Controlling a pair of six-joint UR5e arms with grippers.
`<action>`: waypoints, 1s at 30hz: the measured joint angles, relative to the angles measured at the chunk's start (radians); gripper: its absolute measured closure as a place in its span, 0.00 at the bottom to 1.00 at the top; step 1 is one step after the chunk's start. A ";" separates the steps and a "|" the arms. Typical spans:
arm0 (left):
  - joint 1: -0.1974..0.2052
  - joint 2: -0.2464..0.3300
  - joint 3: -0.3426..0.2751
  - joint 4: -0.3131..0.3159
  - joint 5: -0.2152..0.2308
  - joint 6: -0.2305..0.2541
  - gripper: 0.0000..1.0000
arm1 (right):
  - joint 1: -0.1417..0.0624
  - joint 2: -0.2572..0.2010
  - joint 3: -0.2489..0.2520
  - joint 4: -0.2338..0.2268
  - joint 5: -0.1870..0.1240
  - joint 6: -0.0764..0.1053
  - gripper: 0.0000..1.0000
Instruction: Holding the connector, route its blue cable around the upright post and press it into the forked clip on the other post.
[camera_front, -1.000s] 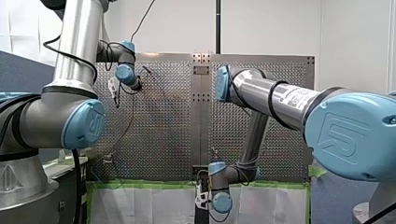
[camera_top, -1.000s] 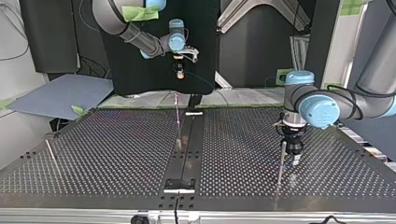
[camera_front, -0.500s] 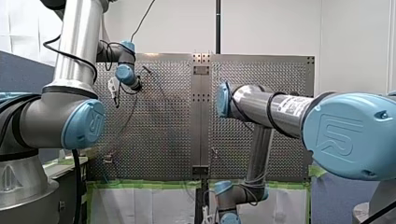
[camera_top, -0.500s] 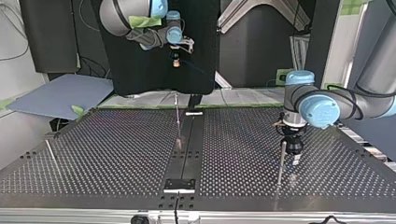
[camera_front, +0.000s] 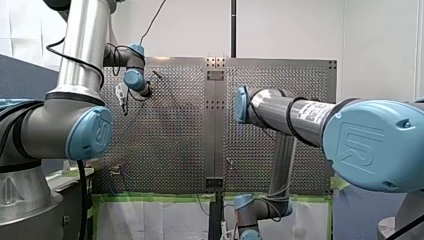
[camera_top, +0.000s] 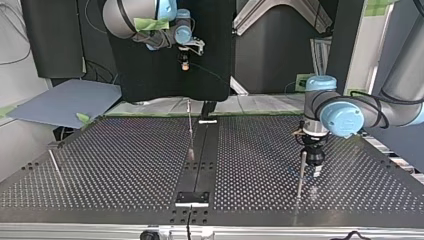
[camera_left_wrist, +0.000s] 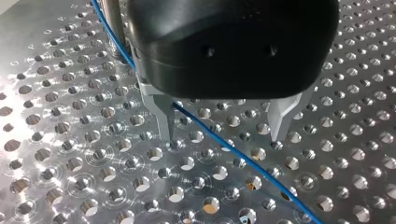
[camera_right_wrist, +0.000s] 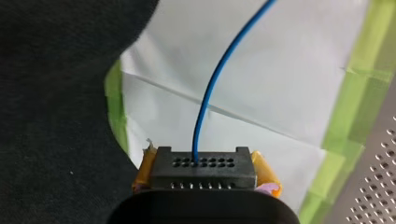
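Observation:
In the right wrist view, my right gripper (camera_right_wrist: 204, 179) is shut on the black connector (camera_right_wrist: 203, 169), with yellow pads (camera_right_wrist: 145, 170) on both sides. The blue cable (camera_right_wrist: 210, 88) rises out of the connector. The top view has my right gripper (camera_top: 185, 62) beyond the table's far edge. My left gripper (camera_left_wrist: 222, 137) stands open just above the plate, the blue cable (camera_left_wrist: 233, 150) lying between its metal fingers (camera_left_wrist: 164, 116). An upright post (camera_left_wrist: 111, 18) stands close beside it, also seen as the post (camera_top: 301, 172) by my left gripper (camera_top: 313, 160).
A thin post (camera_top: 190, 131) stands by the black centre rail (camera_top: 200, 165). Another rod (camera_top: 54, 164) leans at the top view's left. The perforated table (camera_top: 125, 165) is edged with green tape (camera_front: 150, 198) and white sheeting at its far side.
My right arm has drawn back from the table and moved down with the connector, going up and slightly left in the top view. My left arm has stayed in place.

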 joint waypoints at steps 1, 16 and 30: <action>0.000 0.000 0.000 0.000 0.000 0.000 0.02 | -0.003 -0.007 0.007 -0.007 0.000 0.000 1.00; 0.000 0.000 -0.001 -0.003 0.000 -0.002 0.02 | -0.026 -0.134 0.134 -0.065 0.005 -0.012 1.00; 0.000 0.000 -0.001 -0.011 0.000 -0.003 0.02 | -0.060 -0.247 0.247 -0.097 -0.004 -0.015 1.00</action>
